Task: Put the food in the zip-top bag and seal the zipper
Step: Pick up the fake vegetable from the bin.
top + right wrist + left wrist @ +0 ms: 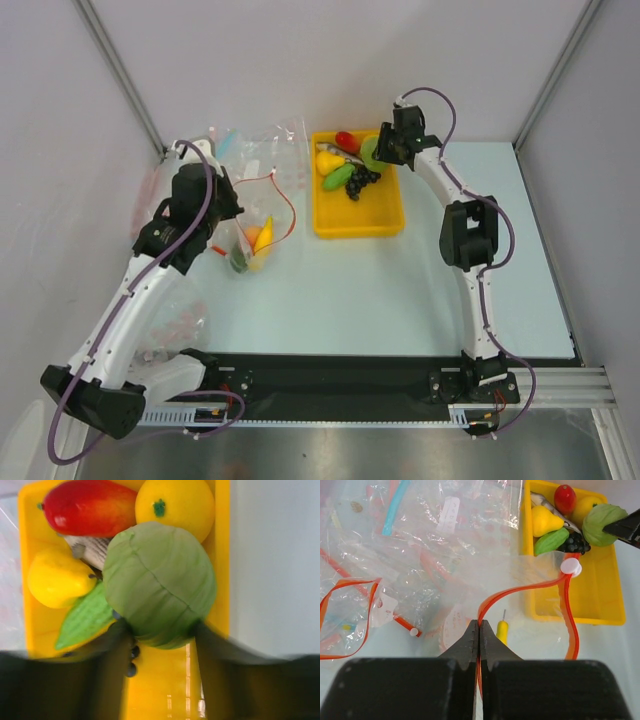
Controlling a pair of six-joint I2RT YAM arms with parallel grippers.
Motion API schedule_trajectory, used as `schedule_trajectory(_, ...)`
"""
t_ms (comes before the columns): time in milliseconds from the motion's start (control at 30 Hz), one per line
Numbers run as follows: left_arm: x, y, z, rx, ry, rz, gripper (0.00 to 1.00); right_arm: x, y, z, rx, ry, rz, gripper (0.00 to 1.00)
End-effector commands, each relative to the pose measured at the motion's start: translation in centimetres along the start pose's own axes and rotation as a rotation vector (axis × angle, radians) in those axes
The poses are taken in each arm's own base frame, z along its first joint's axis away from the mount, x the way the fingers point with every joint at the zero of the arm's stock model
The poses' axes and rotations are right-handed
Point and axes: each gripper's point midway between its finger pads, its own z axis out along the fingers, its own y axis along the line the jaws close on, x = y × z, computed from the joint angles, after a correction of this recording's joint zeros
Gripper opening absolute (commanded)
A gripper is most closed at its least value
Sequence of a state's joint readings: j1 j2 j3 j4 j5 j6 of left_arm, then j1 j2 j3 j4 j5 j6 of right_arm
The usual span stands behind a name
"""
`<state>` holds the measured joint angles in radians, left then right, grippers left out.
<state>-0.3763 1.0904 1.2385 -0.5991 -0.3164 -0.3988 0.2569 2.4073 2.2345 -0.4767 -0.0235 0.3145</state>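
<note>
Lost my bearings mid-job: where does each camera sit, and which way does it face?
Top external: above and behind, looking down on table; left arm, right arm show.
Left wrist: well above the table, facing the clear bag; left gripper shut on the red zipper.
Right wrist: looking down into the tray; right gripper straddles the round green fruit.
Shared: wrist views both show that fruit.

A pale blue-grey counter [400,300] stands between plain white walls [320,60], with grey metal posts [121,80] slanting up at both back corners. A black mat [330,372] and a metal rail [560,382] line its near edge. The light is soft and even.
</note>
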Motion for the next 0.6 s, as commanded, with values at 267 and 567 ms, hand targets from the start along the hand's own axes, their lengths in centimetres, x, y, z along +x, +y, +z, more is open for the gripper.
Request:
schedule_trajectory(267,-0.7,-3.6,1.4,0.144,0.059,0.020,0.00,-4.9,5.8,-6.9,-0.186,-0.124,-0.055,0.00)
schedule_trajectory(567,2.6,-6.5,2.6,0.247,0.280,0.012,0.00,-4.3,15.0,-19.6,-0.515,-0.224,-0.214,0.00)
